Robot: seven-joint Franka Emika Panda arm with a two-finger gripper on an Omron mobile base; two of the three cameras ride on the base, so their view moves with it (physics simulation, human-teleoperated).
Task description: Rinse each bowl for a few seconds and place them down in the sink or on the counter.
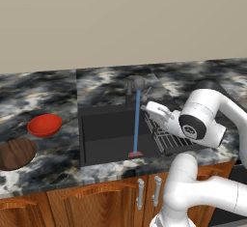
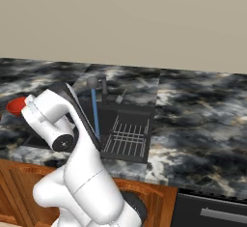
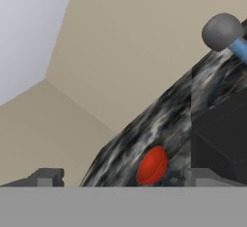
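A simulated kitchen with a long marbled black, grey and white counter (image 1: pixel 53 93) on brown wooden cabinets (image 1: pixel 96 197), against a plain beige wall. Set into the counter is a dark charcoal sink (image 1: pixel 106 134), with a metal wire rack (image 1: pixel 166 136) on its right side. At the back edge of the sink stands a grey faucet (image 1: pixel 136 83), and a thin blue rod runs straight down from a separate rounded grey knob to the basin floor. A glossy red bowl (image 1: pixel 45 125) sits on the counter to the left of the sink, apart from its rim. Just in front of and to the left of the red bowl lies a dark brown wood-grain bowl (image 1: pixel 15 153), near the front edge of the counter and partly cut off by the left edge of the left base view. The white arm reaches over the right half of the sink, above the rack. From the hand view, the tool (image 3: pixel 124 177) has its two dark finger tips spread wide apart with nothing between them, and the red bowl shows beyond them on the tilted counter, with the grey knob and the blue rod at the upper right.
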